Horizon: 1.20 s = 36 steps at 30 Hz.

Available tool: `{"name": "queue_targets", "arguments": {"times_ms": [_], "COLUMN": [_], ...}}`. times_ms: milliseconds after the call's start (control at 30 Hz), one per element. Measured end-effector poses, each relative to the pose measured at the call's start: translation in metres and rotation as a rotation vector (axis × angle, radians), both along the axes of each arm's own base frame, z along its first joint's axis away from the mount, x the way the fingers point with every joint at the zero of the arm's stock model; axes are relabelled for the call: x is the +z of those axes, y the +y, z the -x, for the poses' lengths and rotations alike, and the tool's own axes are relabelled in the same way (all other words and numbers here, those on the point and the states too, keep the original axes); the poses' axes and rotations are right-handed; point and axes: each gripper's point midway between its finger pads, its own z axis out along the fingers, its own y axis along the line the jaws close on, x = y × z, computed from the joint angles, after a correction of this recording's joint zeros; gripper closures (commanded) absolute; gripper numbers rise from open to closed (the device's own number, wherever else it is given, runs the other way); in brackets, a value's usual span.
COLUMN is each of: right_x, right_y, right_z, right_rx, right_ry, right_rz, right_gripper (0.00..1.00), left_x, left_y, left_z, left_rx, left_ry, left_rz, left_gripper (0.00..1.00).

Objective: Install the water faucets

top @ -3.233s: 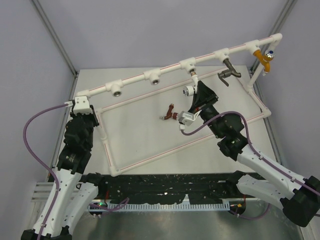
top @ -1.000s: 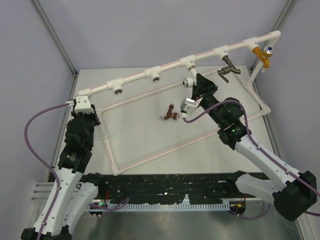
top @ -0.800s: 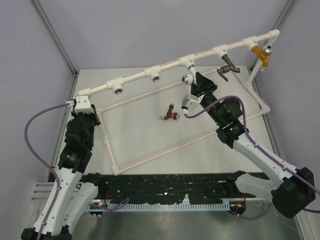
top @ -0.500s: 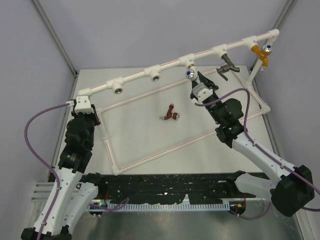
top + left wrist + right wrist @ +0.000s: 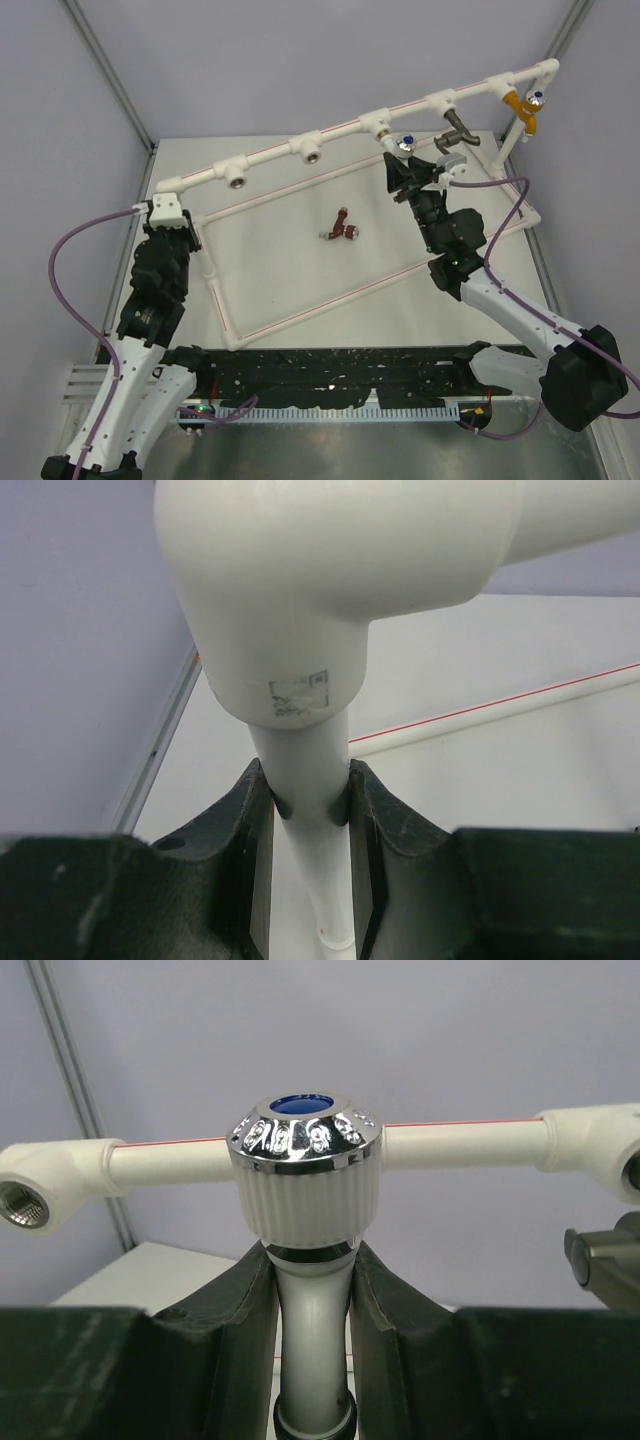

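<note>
The white faucet [image 5: 313, 1320] with a blue-and-silver knob [image 5: 305, 1160] is held by its stem in my right gripper [image 5: 312, 1300], jaws shut on it. In the top view it [image 5: 404, 143] sits just below the middle tee of the white pipe [image 5: 300, 148], with my right gripper [image 5: 403, 165] under it. The reddish-brown faucet [image 5: 340, 228] lies loose on the table inside the pipe frame. My left gripper [image 5: 308, 820] is shut on the pipe's upright leg [image 5: 305, 780] below the corner elbow [image 5: 330, 580]; from the top it [image 5: 178, 228] is at the frame's left corner.
A grey faucet [image 5: 455, 135] and a yellow one [image 5: 527, 110] hang from the pipe's right sockets. Two open tee sockets [image 5: 308, 154] lie left of the middle. The lower frame rails [image 5: 330, 300] cross the table [image 5: 270, 270]. Booth walls stand close around.
My right gripper has turned nearly in place, turning the white faucet so its knob moved from left of the tee to the right. The left arm and the reddish-brown faucet have not moved.
</note>
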Motion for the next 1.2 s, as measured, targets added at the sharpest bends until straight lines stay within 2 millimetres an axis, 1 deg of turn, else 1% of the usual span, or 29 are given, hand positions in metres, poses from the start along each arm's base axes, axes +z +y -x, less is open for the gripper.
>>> {"name": "queue_targets", "arguments": {"times_ms": [300,467,733,867,1000,1033,1067,1133,1167,1200], "right_x": [-0.0043,0.0001,0.0049,0.0046,0.0046,0.0044,0.0033,0.0024,0.0022,0.0027], "right_y": [-0.0003,0.0007,-0.0003,0.0011,0.0023,0.0021,0.0017,0.0016,0.0016,0.0014], "right_z": [0.0005,0.0001,-0.0023,-0.002,-0.0029,-0.0027,-0.0024,-0.0009,-0.0002,0.0002], "right_rx": [0.08,0.108,0.141,0.152,0.149,0.148,0.147,0.144,0.141,0.138], "right_ry": [0.152,0.221,0.369,0.399,0.39,0.382,0.373,0.35,0.339,0.331], "right_rz": [-0.321,-0.434,-0.669,-0.745,-0.752,-0.748,-0.742,-0.719,-0.703,-0.691], "right_gripper": [0.95,0.95,0.95,0.95,0.95,0.95,0.95,0.95,0.94,0.95], "left_x": [0.0003,0.0004,0.0003,0.0002,0.0005,0.0005,0.0005,0.001,0.0009,0.001], "left_y": [-0.0001,-0.0002,-0.001,-0.0008,-0.0005,-0.0005,-0.0009,-0.0011,-0.0013,-0.0013], "left_z": [0.0014,0.0016,0.0026,0.0032,0.003,0.003,0.0031,0.0038,0.0042,0.0045], "left_rx": [0.001,0.002,0.004,0.007,0.01,0.01,0.009,0.008,0.007,0.007], "left_ry": [-0.012,-0.017,-0.018,-0.02,-0.022,-0.023,-0.023,-0.026,-0.026,-0.027], "left_rz": [0.002,0.003,0.0,-0.001,-0.002,-0.002,-0.002,-0.001,0.0,0.0], "left_gripper": [1.0,1.0,1.0,1.0,1.0,0.98,0.88,0.65,0.48,0.42]}}
